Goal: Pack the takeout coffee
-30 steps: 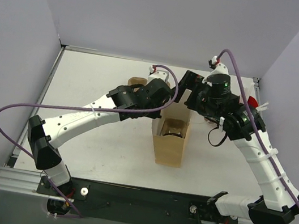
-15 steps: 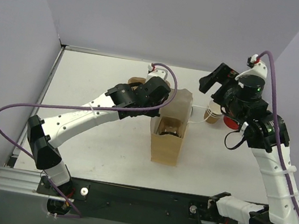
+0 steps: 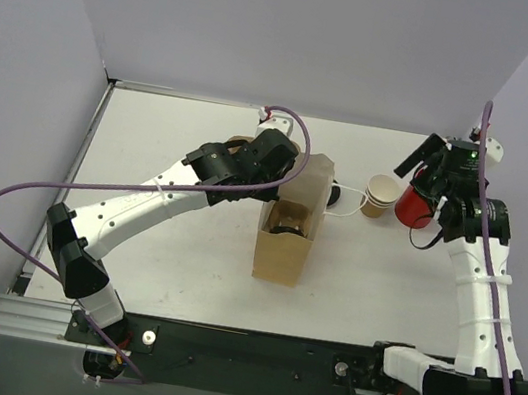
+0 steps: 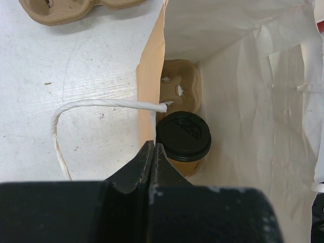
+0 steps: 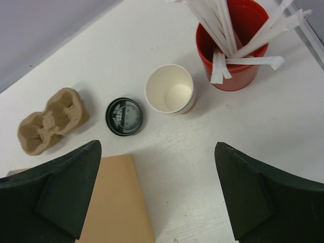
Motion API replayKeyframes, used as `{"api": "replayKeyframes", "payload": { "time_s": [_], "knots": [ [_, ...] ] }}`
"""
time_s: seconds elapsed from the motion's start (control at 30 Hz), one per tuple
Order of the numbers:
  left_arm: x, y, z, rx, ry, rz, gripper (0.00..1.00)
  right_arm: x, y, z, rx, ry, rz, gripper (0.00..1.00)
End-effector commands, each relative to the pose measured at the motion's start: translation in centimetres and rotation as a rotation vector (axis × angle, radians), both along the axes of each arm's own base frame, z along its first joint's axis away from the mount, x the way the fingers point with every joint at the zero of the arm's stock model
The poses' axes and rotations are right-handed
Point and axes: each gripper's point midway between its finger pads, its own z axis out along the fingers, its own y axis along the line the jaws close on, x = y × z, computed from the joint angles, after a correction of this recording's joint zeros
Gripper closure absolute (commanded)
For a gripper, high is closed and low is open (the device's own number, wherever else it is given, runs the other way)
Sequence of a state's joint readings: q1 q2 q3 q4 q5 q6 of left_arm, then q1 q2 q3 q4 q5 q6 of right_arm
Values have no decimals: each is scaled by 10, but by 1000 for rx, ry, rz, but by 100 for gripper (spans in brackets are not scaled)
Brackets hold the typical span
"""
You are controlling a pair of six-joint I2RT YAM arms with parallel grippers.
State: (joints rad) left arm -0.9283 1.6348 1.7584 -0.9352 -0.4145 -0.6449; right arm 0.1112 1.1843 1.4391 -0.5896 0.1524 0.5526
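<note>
Two left fingers (image 4: 144, 163) pinching bag (image 4: 238, 101) rim, right fingers (image 5: 66, 187) spread, raised

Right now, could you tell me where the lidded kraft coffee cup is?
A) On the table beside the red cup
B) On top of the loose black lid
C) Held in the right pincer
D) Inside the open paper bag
D: the left wrist view looks down into the open paper bag, and the coffee cup stands inside it with its black lid on.
</note>
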Motion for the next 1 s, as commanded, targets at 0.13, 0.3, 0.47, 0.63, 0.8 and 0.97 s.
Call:
{"api": "replayKeyframes", "payload": {
  "time_s": [0.13,0.3,0.47,0.63,0.8,0.97],
  "knots": [
    [2,0,21,-64,-44,-23,89,15,-43,-44,-83,114,-86,18],
    [2,-2,30,-83,-64,-52,81,21,-70,-55,-59,149,-161,23],
    [0,-4,36,-84,-78,-88,73,32,-89,-52,1,137,-209,24],
    [-1,-5,43,-96,-98,-133,67,40,-112,-49,47,134,-278,29],
    [-1,-7,49,-97,-114,-176,64,49,-135,-53,72,146,-340,36],
    [1,-2,52,-106,-120,-185,64,60,-141,-66,103,182,-353,43]
  ]
}}
